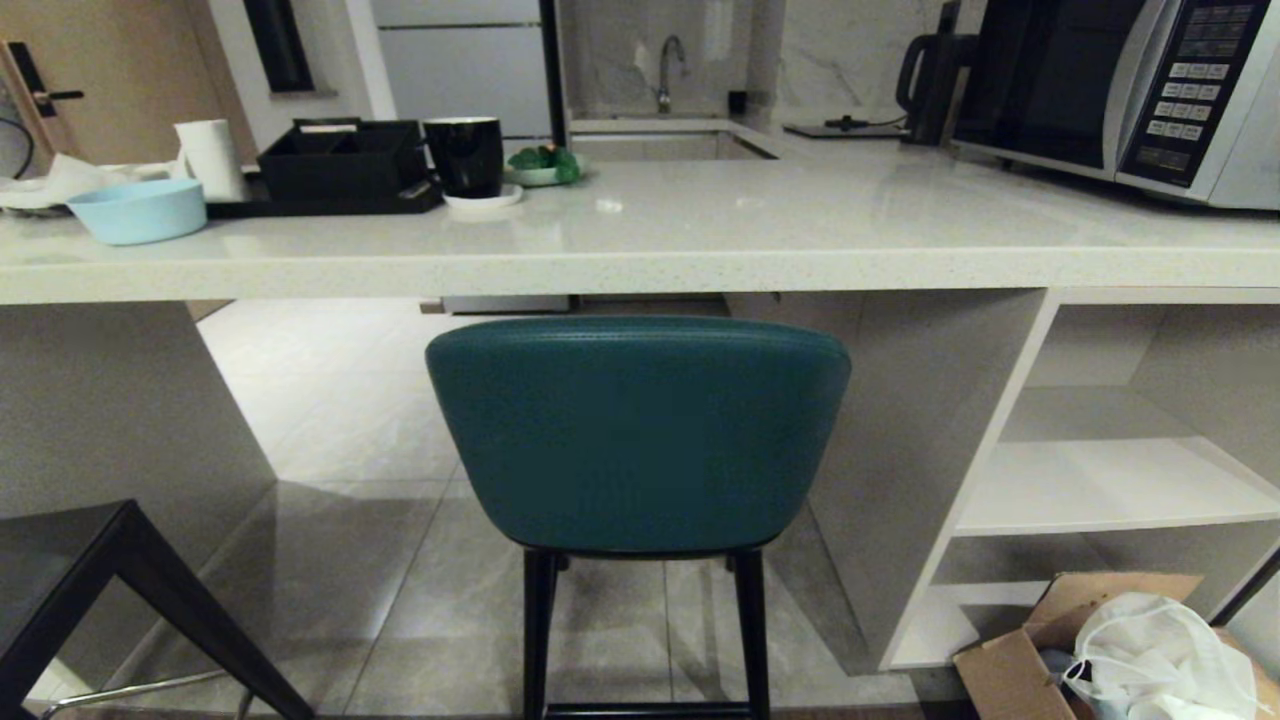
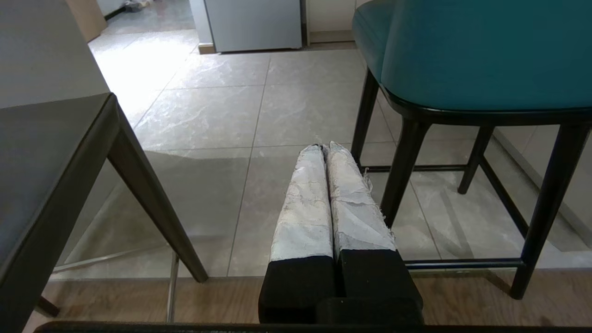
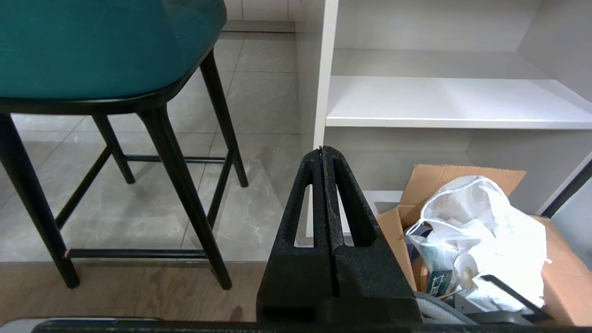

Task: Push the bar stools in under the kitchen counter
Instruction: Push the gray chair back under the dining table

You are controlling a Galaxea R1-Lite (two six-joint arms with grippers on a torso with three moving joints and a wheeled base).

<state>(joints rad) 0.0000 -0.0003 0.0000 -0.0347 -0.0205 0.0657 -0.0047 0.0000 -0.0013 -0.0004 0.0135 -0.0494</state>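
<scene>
The teal bar stool point(image 1: 637, 432) stands straight ahead, its curved back just below the pale speckled kitchen counter's point(image 1: 640, 270) thick front edge. The dark grey stool point(image 1: 60, 570) shows only a corner at the lower left. Neither arm appears in the head view. My left gripper point(image 2: 323, 147) is shut and empty, low above the floor between the grey stool point(image 2: 51, 157) and the teal stool's point(image 2: 481, 55) black legs. My right gripper point(image 3: 321, 150) is shut and empty, low beside the teal stool point(image 3: 106, 46), pointing at the white shelving point(image 3: 444, 99).
A cardboard box point(image 1: 1010, 665) stuffed with a white bag point(image 1: 1150, 655) sits on the floor by the shelving at the right. On the counter stand a microwave point(image 1: 1120, 85), black mug point(image 1: 465, 155), black tray point(image 1: 340, 160) and blue bowl point(image 1: 140, 210). Tiled floor lies open under the counter.
</scene>
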